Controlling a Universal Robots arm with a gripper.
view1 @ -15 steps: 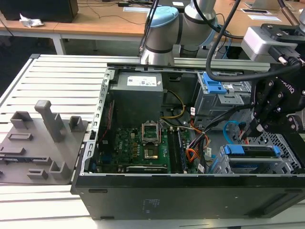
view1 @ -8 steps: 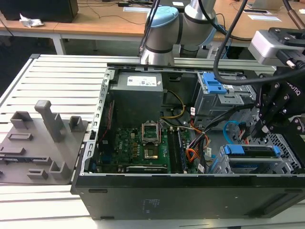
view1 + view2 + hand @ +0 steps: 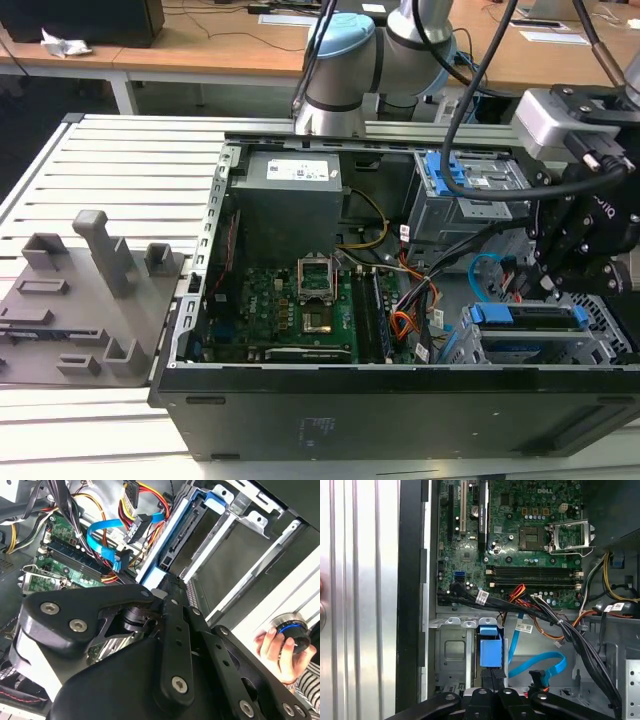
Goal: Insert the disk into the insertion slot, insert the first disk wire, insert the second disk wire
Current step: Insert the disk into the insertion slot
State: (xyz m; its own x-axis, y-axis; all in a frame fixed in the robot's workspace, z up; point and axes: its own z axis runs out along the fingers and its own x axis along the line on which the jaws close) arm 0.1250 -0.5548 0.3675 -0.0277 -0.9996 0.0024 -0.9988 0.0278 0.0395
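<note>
The disk (image 3: 527, 318) lies in its bright blue carrier inside the insertion slot (image 3: 604, 332), a silver perforated cage at the case's corner on the exterior view's right. In the first wrist view the carrier's end (image 3: 488, 647) stands edge-on in the cage (image 3: 451, 650). My gripper (image 3: 493, 674) is shut, its tips against that end; the same contact appears in the second wrist view (image 3: 166, 583). The second disk wire (image 3: 540, 664), a light-blue loop (image 3: 102, 539), hangs loose beside the disk. The first disk wire (image 3: 134, 494), red and orange with a dark plug, lies free just beyond it.
The motherboard (image 3: 290, 310), power supply (image 3: 290, 195) and a grey bay with a blue latch (image 3: 465, 185) fill the open case. A thick black cable bundle (image 3: 580, 645) runs past the cage. A grey fixture plate (image 3: 80, 300) lies on the exterior view's left. A person's hand (image 3: 274, 649) holds a knob outside the case.
</note>
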